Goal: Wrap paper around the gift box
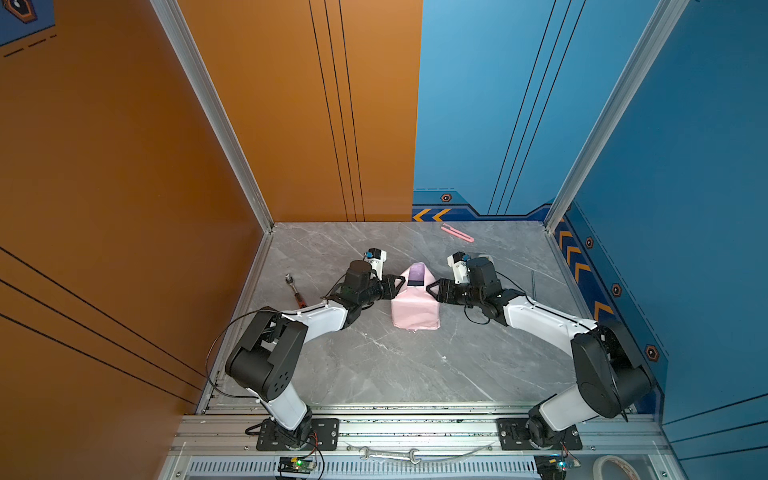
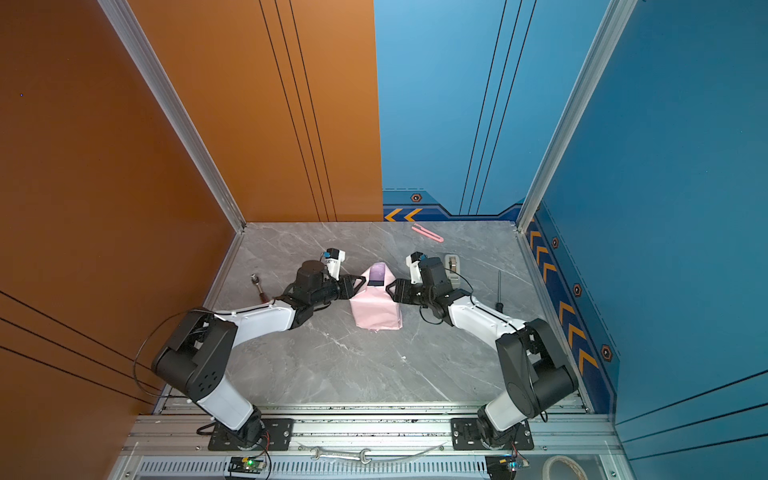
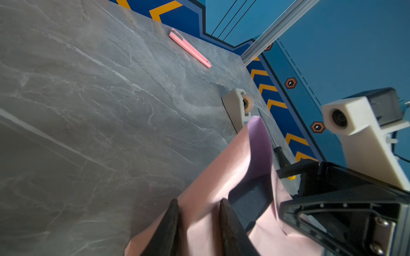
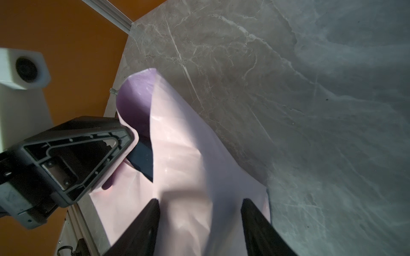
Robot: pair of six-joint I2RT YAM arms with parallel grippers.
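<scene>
where pink paper [image 1: 415, 309] tents w/ lilac lining, matte gift box [image 1: 416, 283] shows

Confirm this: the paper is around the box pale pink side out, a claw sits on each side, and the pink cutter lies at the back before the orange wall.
Wrong wall. Both top views show the cutter at the back before the blue wall. The rest stands: paper around the box, pale pink out, left claw and right claw on either side.
</scene>
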